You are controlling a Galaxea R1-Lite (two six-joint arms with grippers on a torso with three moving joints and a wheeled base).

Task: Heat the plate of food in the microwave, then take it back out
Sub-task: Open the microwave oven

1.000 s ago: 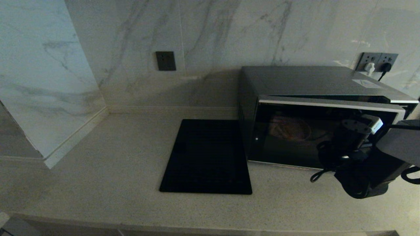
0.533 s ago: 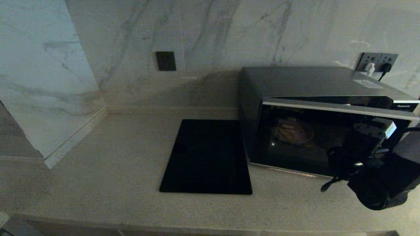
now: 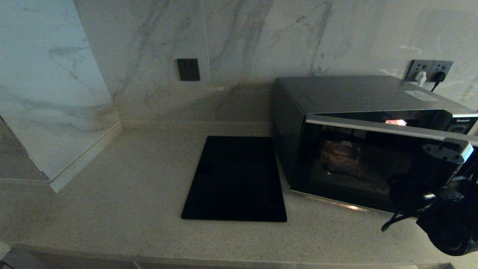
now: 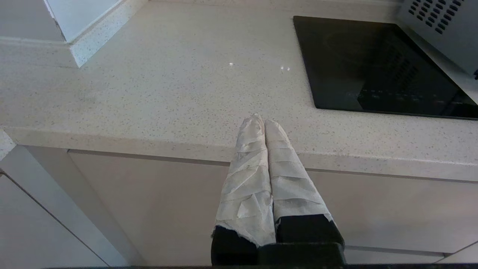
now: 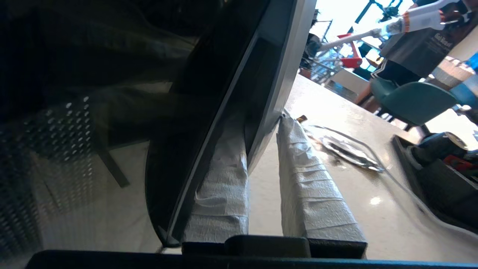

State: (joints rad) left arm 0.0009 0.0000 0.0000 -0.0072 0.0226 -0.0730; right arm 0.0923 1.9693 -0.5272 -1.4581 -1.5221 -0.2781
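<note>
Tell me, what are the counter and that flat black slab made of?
The counter looks like pale stone or a stone composite: fine dark speckles, a slight sheen. The black slab looks like smooth glass, since it mirrors the microwave beside it.

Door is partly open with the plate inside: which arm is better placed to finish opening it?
Right. The right pincer straddles the free edge of the microwave door. The left pincer hangs shut off the counter's front edge.

The right gripper is being held out at the front right, fingers parted around a thin edge. The left gripper is being kept low, fingers pressed together.
</note>
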